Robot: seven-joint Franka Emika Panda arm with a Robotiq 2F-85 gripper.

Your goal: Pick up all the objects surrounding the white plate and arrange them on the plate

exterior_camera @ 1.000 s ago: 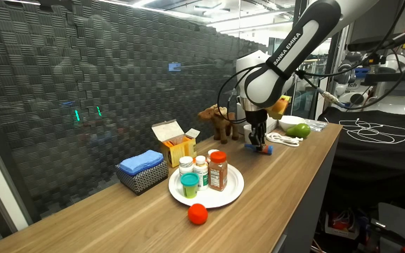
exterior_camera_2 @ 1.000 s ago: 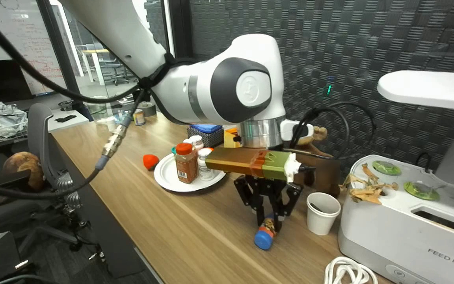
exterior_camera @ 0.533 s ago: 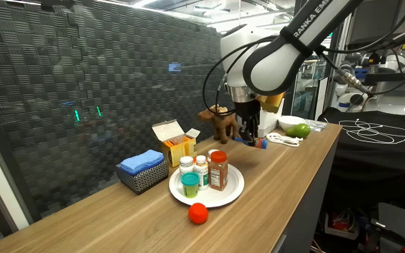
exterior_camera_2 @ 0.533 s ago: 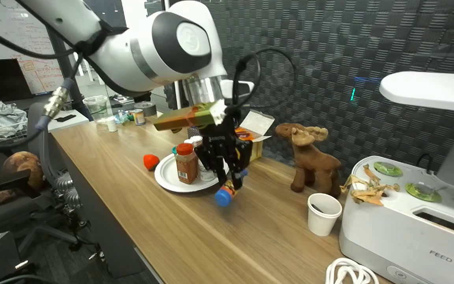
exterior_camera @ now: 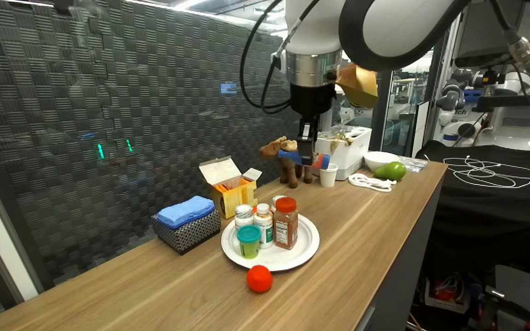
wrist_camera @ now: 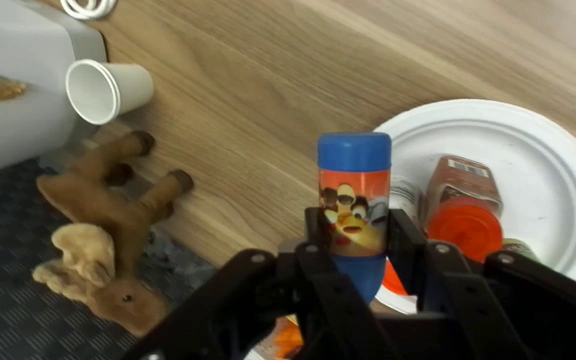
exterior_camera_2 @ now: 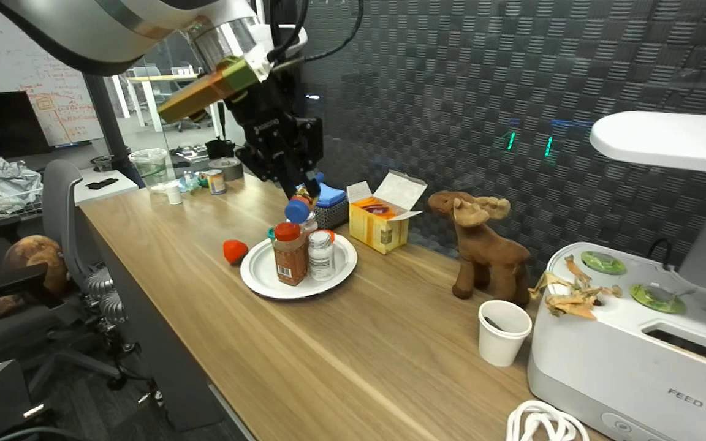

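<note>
A bottle with a blue cap and a cartoon label (wrist_camera: 354, 200) is pinched between the fingers of my gripper (wrist_camera: 351, 220). It lies sideways in the jaws, well above the table in both exterior views. In the wrist view it overlaps the near rim of the white plate (wrist_camera: 543, 170). On that plate (exterior_camera: 305, 241) stand a red-lidded spice jar (exterior_camera: 285, 227), a green cup with a teal lid (exterior_camera: 249, 242), several white bottles (exterior_camera: 263, 231) and a partly hidden orange-red thing (exterior_camera_2: 329, 235). A red ball (exterior_camera: 259, 279) rests on the table just off the plate's rim.
A yellow box with open flaps (exterior_camera_2: 379, 229) and a patterned box topped by a blue cloth (exterior_camera: 187, 223) stand beside the plate. Farther along are a plush moose (exterior_camera_2: 488, 248), a paper cup (exterior_camera_2: 503, 334), a white appliance (exterior_camera_2: 622, 361) and a white cable (exterior_camera: 371, 182).
The gripper has lifted the blue-capped bottle from table level and carried it up, away from the paper cup and towards the plate. Things on the plate and the ball look unmoved.
</note>
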